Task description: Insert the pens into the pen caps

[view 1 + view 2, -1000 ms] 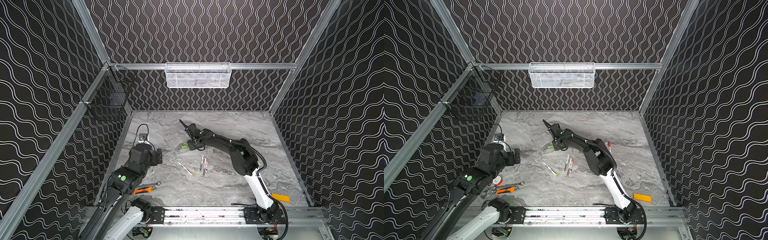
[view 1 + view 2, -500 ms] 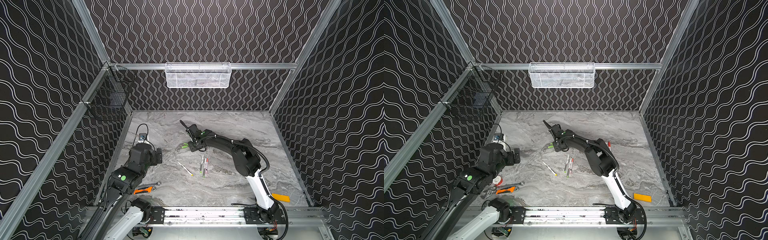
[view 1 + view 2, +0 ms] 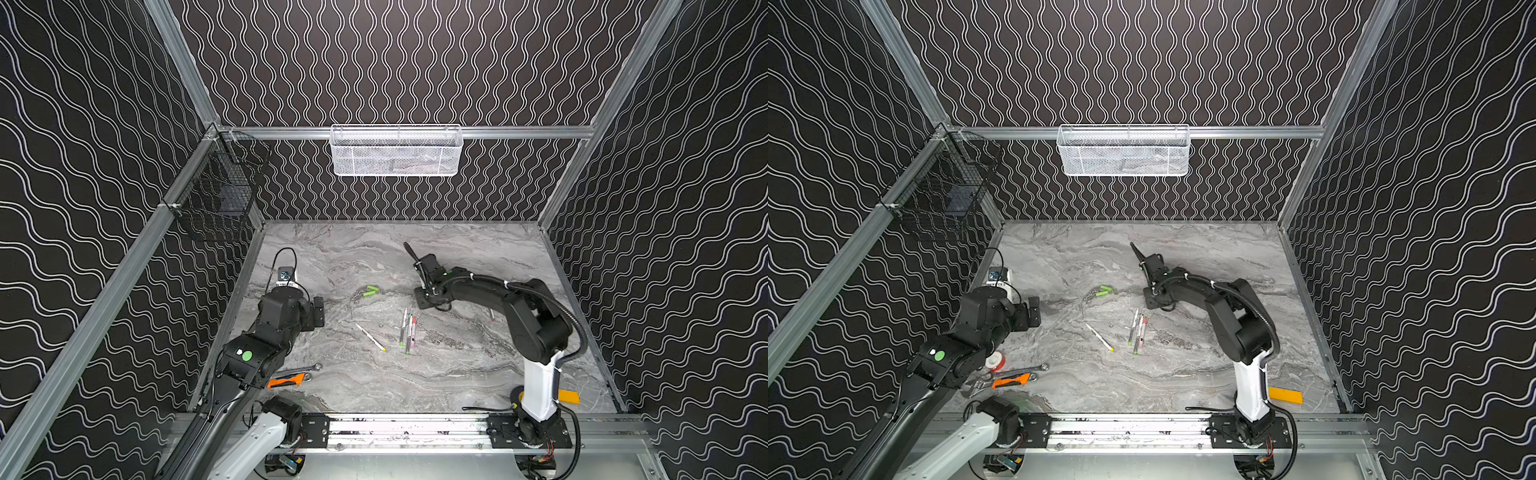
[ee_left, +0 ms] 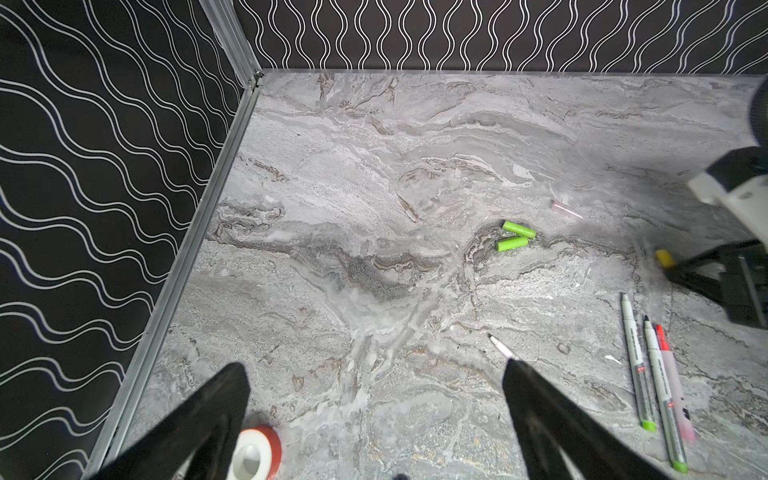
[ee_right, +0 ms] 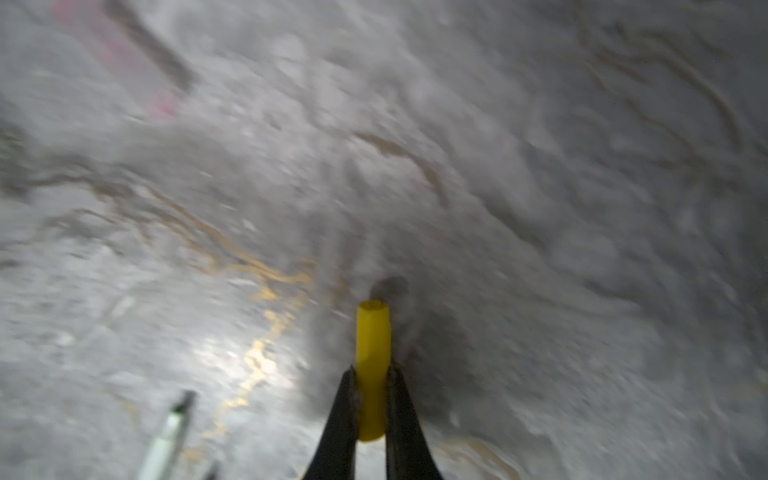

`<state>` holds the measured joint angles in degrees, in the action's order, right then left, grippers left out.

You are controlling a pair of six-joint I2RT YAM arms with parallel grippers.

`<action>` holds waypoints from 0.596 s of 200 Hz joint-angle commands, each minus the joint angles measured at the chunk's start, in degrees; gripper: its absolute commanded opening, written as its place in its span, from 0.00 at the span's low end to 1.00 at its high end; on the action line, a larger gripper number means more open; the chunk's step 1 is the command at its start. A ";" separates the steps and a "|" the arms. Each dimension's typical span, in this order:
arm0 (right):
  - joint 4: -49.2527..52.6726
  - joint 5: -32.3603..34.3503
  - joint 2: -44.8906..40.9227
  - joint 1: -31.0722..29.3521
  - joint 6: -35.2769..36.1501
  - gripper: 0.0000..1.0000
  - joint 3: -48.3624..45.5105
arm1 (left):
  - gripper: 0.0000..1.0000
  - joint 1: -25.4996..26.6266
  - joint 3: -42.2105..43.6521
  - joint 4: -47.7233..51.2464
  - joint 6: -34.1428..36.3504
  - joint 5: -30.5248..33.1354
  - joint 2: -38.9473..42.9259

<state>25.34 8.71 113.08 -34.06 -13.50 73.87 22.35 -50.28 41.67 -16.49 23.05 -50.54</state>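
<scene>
Right jaws pinch a stubby yellow cap (image 5: 373,353).

On the table (image 3: 457,374), two pen caps (image 3: 369,293) lie behind a lone pen (image 3: 370,337). Three pens (image 3: 409,334) lie side by side just right of it.

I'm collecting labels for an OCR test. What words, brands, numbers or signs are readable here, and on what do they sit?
No text reads clearly in any view.
Grey print with a small red mark along the barrels of the pens, left wrist view: too small to read.
On the yellow cap: no print shows.
On the green round sticker on the left arm: no lettering shows.
</scene>
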 commanded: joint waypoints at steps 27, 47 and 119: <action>2.04 -3.34 -3.74 1.74 -0.61 0.32 -2.89 | 0.99 -0.20 0.00 -1.98 -0.29 -0.83 -0.30; 1.73 -4.18 -6.72 3.56 -0.28 0.43 -3.37 | 0.99 -0.17 0.07 -1.94 -0.38 -0.83 -0.10; 5.35 0.59 -7.40 8.10 3.64 0.63 -4.23 | 0.99 -0.20 0.05 -2.05 -0.28 -0.98 -0.34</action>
<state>27.77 6.87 105.08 -25.91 -11.68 69.78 22.28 -50.28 41.67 -16.49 22.50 -50.70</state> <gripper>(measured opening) 0.622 0.988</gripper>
